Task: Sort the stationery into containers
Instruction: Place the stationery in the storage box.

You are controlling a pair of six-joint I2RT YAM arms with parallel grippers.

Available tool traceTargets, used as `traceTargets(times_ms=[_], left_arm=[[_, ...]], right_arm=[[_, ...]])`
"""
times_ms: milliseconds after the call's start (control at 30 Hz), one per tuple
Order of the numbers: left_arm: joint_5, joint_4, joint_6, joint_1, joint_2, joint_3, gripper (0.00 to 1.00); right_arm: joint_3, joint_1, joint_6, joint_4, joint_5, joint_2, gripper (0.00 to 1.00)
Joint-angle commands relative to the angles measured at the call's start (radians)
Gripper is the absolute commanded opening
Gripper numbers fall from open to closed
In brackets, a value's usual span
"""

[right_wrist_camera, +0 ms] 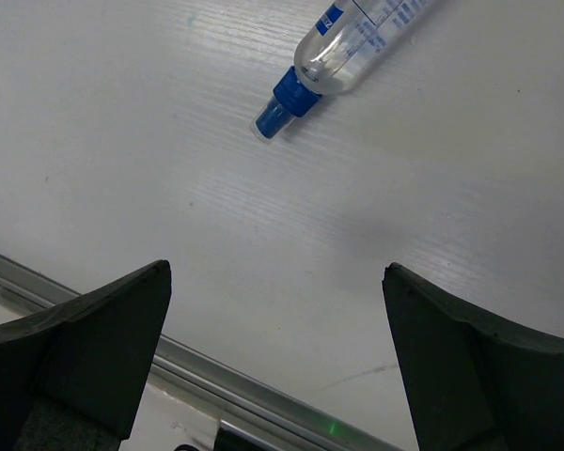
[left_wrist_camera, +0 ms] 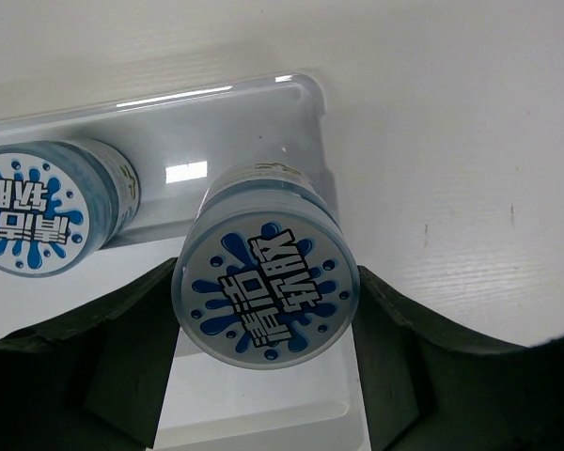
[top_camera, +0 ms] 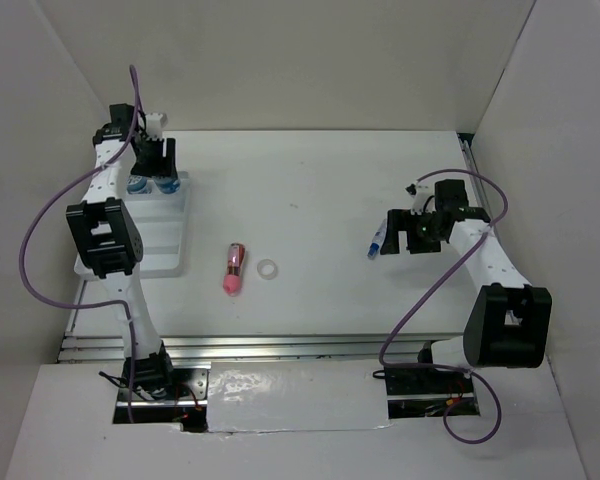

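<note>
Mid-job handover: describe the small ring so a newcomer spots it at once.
Start at the white tray at the left of the table, then look right toward the middle. A pink cylinder lies there; just right of it, not touching, sits the white ring, the only open hoop.

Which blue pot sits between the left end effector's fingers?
The right-hand blue pot, beside the white tray's side wall: the left end effector has a finger against each of its sides. The other blue pot stands free to its left.

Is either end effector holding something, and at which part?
The left end effector clamps a blue pot by its round sides; the right end effector is open, empty.
</note>
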Motion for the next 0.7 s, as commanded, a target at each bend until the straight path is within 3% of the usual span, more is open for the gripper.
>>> traceTargets(times_ms=[0, 667], left_arm=[[-0.002, 0.061, -0.013, 0.002, 0.017, 0.078, 0.33], [-0.038, 0.134, -0.002, 0.001, 0.095, 0.063, 0.36]], right_arm=[[-0.011, 0.014, -0.007, 0.037, 0.006, -0.025, 1.0], [-0.019, 0.029, -0.002, 0.046, 0.016, -0.015, 1.0]])
